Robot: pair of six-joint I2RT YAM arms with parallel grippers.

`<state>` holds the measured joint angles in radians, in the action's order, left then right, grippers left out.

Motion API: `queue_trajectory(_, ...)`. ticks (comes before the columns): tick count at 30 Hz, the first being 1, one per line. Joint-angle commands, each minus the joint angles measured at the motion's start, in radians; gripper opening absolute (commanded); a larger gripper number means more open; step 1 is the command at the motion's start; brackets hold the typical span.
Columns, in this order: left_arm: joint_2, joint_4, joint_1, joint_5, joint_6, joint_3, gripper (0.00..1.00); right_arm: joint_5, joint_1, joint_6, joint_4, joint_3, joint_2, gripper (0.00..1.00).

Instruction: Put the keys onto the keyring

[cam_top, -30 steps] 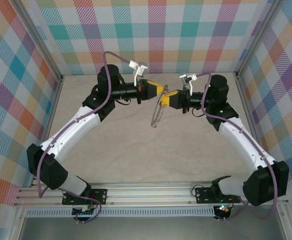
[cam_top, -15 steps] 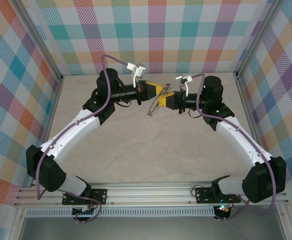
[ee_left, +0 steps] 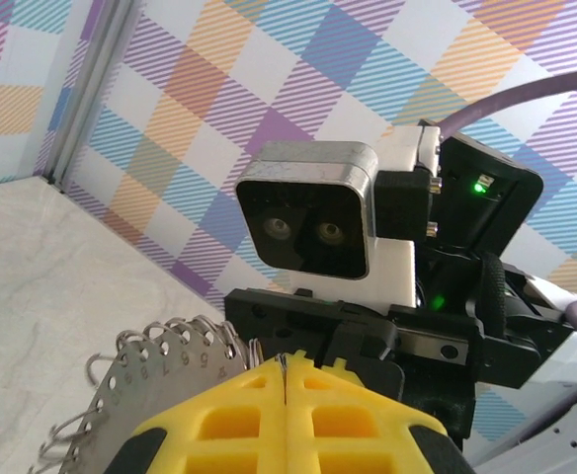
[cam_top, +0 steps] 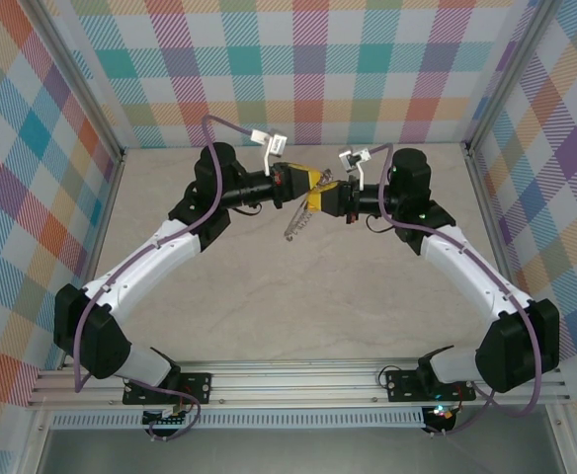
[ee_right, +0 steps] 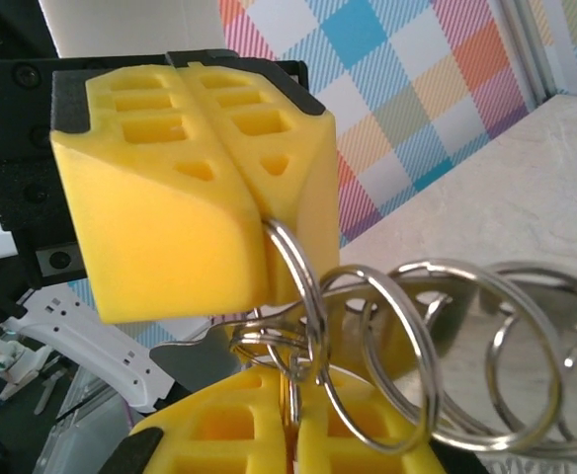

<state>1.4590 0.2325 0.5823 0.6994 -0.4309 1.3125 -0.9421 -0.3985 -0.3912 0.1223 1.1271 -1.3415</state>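
We're mid-threading, left gripper [ee_right: 256, 209] and right gripper [ee_right: 291, 423] both clamped on the keyring [ee_right: 308, 331]; next probably needs a careful coil-parting twist

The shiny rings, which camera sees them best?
The right wrist view: the shiny rings look big and sharp, up close. The left wrist view catches a few loops low at its left edge; the top view, a tiny silver dangle.

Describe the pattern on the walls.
Multicoloured plaid checks; the walls show best in the top external view.
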Motion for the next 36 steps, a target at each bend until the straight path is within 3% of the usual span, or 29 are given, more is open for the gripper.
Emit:
queue_trajectory(1,-0.044,0.157,0.016,-0.048,-0.048,-0.004,0.0,0.033,-0.013,0.038,-0.067,-0.03,0.045,0.14)
queue_trajectory(6,-0.046,0.195,0.016,-0.075,-0.083,-0.022,0.0,0.094,-0.007,0.038,-0.103,-0.07,0.119,0.35)
queue_trajectory(9,-0.046,0.212,0.016,-0.08,-0.094,-0.029,0.0,0.12,0.0,0.034,-0.124,-0.099,0.179,0.38)
queue_trajectory(16,-0.049,0.231,0.015,-0.078,-0.106,-0.033,0.0,0.226,0.036,0.006,-0.131,-0.118,0.326,0.38)
queue_trajectory(22,-0.049,0.245,0.016,-0.062,-0.117,-0.033,0.0,0.327,0.049,-0.094,-0.007,-0.089,0.322,0.38)
queue_trajectory(36,-0.053,0.244,0.016,-0.026,-0.12,-0.03,0.0,0.267,0.05,-0.213,0.202,-0.01,0.175,0.38)
